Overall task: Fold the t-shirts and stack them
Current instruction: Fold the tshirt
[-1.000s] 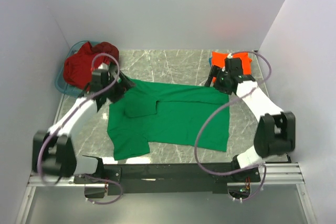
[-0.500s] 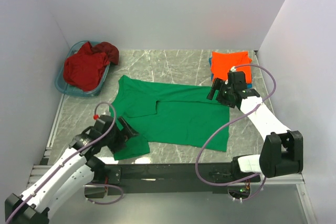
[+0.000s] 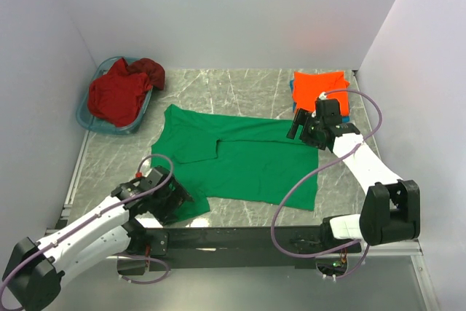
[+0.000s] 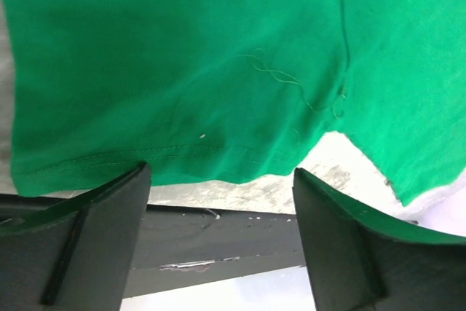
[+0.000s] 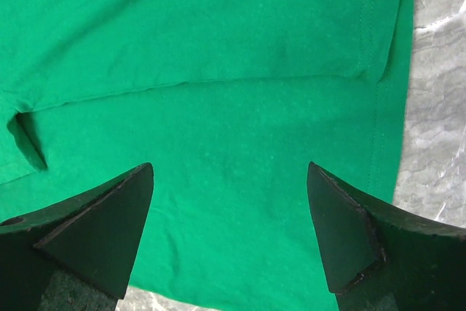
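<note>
The left end effector (image 4: 218,180) has its fingers spread with nothing between them. It hangs just above the near-left corner of the green t-shirt (image 3: 247,162), and its wrist view shows a stitched hem and what looks like a sleeve seam right at the counter's (image 3: 240,89) near edge. This is the big change: a second ago this arm was at the shirt's far-left shoulder, and it has since swung across to the near side and, in the last half second, settled closer over that corner. The flap now lying inward on the far-left part of the shirt suggests that side is already folded, so the near sleeve is probably next. The right end effector (image 3: 298,127) is also spread and empty, over the shirt's far-right part, with a hem running down the right of its wrist view. It pulled back a little toward the near side earlier and has not shifted in the last half second — waiting, by the look of it. The green shirt lies mostly flat mid-counter, only partly folded. Further out, a folded orange t-shirt (image 3: 318,84) sits at the far right, the likely stacking spot, and red t-shirts (image 3: 116,96) are heaped in a basket (image 3: 81,116) at the far left — so plenty of work remains.
</note>
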Controlling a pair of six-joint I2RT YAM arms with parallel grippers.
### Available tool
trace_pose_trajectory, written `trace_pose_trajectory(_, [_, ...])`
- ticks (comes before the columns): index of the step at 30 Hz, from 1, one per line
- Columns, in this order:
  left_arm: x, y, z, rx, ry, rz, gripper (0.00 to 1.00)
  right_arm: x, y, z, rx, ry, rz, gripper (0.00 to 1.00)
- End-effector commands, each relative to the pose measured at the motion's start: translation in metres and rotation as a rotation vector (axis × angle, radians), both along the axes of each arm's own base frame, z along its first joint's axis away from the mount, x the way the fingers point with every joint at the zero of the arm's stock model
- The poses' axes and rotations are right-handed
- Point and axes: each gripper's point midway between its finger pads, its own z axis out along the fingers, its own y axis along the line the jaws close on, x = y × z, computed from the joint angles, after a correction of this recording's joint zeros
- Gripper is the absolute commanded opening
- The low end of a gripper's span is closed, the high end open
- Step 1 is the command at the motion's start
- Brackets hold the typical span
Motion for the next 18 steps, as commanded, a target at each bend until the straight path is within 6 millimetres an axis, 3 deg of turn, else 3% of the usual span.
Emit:
trace_pose_trajectory(1, [0.002,0.004,0.004,0.024,0.031,0.074,0.83,0.005,-0.001,0.002,-0.012,-0.019,0.009,0.92])
trace_pose_trajectory(9, [-0.009,0.01,0.015,0.097,0.122,0.073,0.8,0.004,-0.001,-0.004,-0.016,-0.007,0.013,0.92])
trace_pose_trajectory(13, [-0.013,0.013,0.009,0.114,0.144,0.076,0.75,0.004,0.002,-0.006,-0.007,0.001,0.027,0.92])
trace_pose_trajectory(18, [-0.016,0.008,-0.015,0.089,0.171,0.087,0.71,0.004,0.002,-0.009,-0.005,0.007,0.029,0.92])
